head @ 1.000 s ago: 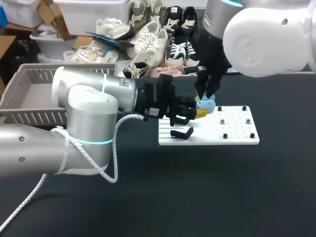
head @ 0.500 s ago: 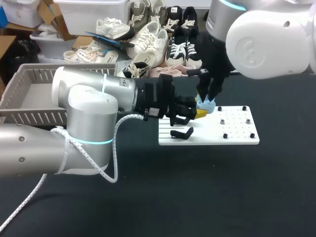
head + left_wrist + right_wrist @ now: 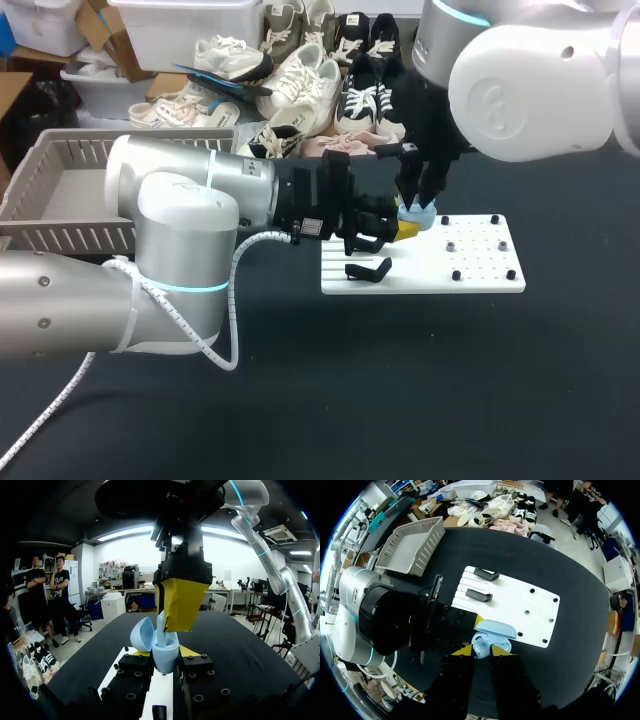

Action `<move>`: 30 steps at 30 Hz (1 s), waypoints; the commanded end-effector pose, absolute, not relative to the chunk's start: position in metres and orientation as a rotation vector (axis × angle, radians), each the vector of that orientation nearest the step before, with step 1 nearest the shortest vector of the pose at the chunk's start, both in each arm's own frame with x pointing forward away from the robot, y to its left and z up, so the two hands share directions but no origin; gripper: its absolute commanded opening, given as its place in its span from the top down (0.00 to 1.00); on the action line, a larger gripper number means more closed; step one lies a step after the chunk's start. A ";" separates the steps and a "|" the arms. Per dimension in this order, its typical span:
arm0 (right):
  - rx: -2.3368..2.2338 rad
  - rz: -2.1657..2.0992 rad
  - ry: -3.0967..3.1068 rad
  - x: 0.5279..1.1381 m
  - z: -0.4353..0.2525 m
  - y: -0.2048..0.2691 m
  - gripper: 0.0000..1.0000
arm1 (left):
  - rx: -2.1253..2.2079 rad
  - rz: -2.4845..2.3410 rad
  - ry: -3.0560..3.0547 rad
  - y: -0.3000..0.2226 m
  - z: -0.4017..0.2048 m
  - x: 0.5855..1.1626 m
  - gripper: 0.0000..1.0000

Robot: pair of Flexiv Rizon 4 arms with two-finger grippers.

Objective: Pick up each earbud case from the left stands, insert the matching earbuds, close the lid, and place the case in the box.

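Note:
A light blue earbud case [image 3: 166, 656] with its lid [image 3: 142, 633] tipped open sits upright between the yellow-tipped fingers of my left gripper [image 3: 161, 653], which is shut on it. The case hangs above the middle of the white stand board [image 3: 470, 255]. My right gripper [image 3: 178, 611] comes straight down onto the case, shut on a light blue earbud [image 3: 161, 625] whose lower end is inside the case. From the right wrist, the open case [image 3: 490, 636] lies just ahead of my right gripper [image 3: 481, 651]. In the head view both grippers meet at the case [image 3: 415, 213].
Two black stands [image 3: 368, 270] [image 3: 486, 573] remain on the board's left part, and small black pegs [image 3: 456, 275] dot its right part. A grey slatted basket [image 3: 60, 190] stands at the far left of the dark table.
My right gripper has come down a little onto the open case. The left arm and the case have held still.

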State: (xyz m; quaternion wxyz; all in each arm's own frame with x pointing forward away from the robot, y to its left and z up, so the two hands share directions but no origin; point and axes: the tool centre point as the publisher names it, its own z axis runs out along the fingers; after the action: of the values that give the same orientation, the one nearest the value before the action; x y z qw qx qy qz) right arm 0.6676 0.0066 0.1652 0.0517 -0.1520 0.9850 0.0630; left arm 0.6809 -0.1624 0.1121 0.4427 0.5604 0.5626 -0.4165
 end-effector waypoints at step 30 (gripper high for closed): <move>-0.442 0.183 2.990 0.668 0.171 0.004 1.00 | 1.391 -1.034 1.394 -0.162 0.112 0.682 1.00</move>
State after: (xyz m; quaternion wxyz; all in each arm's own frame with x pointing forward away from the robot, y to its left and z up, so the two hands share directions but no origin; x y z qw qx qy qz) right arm 0.6687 0.0046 0.1692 0.0556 -0.1461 0.9858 0.0610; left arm 0.6810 -0.1623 0.1122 0.4427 0.5603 0.5627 -0.4165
